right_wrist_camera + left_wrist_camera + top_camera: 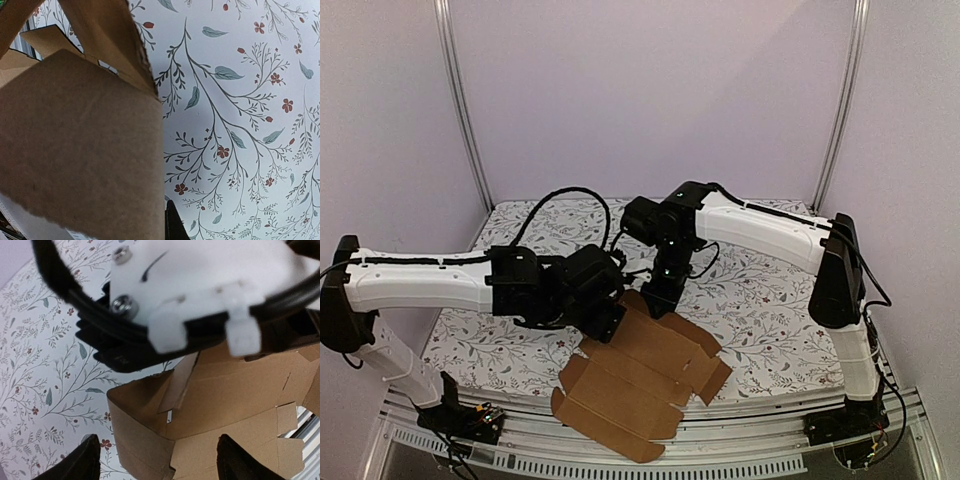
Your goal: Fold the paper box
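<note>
At near edge of floral-cloth worktop point(770, 300), flat brown die-cut cardboard paper box point(640, 375) overhangs front. Wide-spread left fingers point(85, 462) straddle raised flap; right fingers point(172, 227) closed at far edge, grip unclear. Risk: squeeze creases flap off-line, push slides sheet overboard.
</note>
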